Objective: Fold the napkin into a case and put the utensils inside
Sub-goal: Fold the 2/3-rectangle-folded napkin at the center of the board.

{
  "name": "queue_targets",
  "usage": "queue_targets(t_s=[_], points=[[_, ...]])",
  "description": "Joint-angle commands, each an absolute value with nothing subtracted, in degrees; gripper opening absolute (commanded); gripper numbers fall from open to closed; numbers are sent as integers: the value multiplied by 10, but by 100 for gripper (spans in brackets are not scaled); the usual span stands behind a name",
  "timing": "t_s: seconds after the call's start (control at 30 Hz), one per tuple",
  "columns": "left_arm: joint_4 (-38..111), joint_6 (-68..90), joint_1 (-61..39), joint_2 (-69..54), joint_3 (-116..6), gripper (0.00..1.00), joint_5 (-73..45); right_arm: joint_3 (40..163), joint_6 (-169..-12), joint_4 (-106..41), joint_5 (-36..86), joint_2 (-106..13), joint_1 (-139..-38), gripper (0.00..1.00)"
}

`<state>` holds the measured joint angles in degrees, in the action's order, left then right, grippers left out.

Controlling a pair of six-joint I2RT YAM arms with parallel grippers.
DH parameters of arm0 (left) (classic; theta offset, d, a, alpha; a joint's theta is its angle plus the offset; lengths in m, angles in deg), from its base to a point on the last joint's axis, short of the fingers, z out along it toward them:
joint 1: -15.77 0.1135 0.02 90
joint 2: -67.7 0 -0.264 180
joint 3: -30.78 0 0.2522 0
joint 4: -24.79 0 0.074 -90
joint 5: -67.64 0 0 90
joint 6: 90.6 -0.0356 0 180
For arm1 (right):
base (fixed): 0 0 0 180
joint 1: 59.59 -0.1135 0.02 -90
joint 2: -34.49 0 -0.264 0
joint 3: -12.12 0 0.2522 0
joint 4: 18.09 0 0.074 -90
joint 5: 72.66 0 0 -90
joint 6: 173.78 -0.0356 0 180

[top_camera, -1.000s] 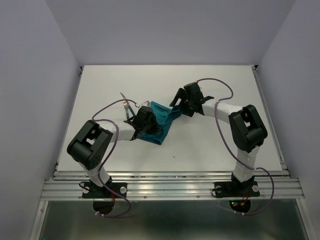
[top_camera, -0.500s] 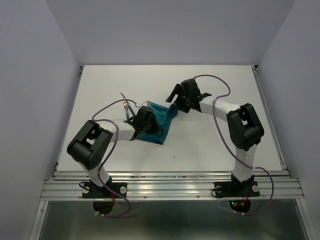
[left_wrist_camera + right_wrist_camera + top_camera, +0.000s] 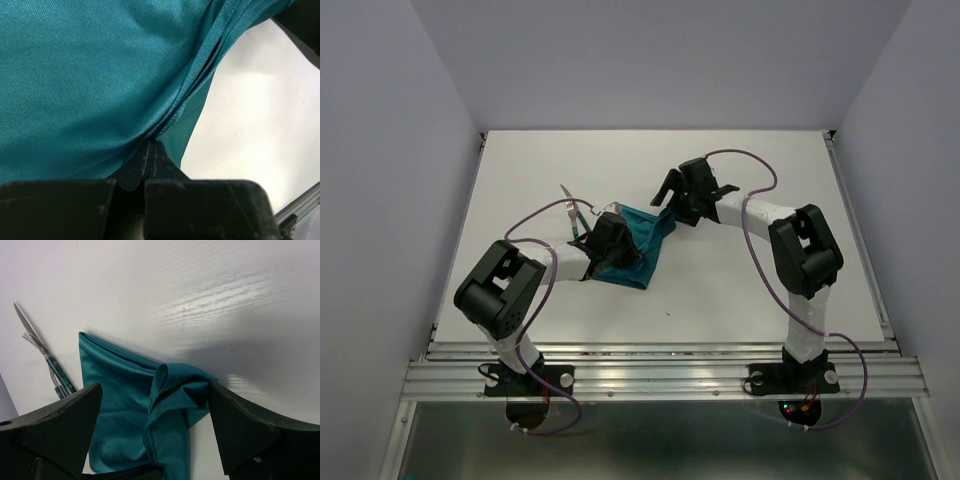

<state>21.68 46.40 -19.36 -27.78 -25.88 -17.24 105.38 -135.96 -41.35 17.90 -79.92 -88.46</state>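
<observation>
Napkin lying crumpled at mid-desk. We see the left gripper pinched tight on a folded edge of the cloth. The right gripper hangs over the napkin's bunched far corner, jaws spread wide, holding nothing. Utensils lie just beside the napkin; we make out 2 heads.

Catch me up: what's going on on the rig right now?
Both arms are working a teal napkin on the table. The left gripper is shut on a bundle of its folded layers. The right gripper is open over the bunched corner at the other end, gripping nothing. The napkin is partly folded and rumpled, not a neat case. The utensils lie beside it on the table, none inside.
</observation>
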Motion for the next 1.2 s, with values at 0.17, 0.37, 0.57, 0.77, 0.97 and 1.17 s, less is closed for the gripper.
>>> queue_targets(t_s=[0.17,0.37,0.57,0.77,0.97,1.17], points=[[204,460,-191,-260,-272,0,-168,1043,-1336,-448,96,-744,-888,98],[201,462,-191,-261,-270,0,-166,1022,-1346,-442,114,-746,-893,99],[201,462,-191,-263,-273,0,-165,1030,-1354,-430,130,-768,-898,100],[202,461,-191,-264,-273,0,-165,1048,-1361,-427,129,-782,-904,96],[202,462,-191,-266,-275,0,-164,1057,-1365,-436,112,-794,-909,77],[202,462,-191,-264,-275,0,-163,1060,-1362,-437,98,-794,-909,60]])
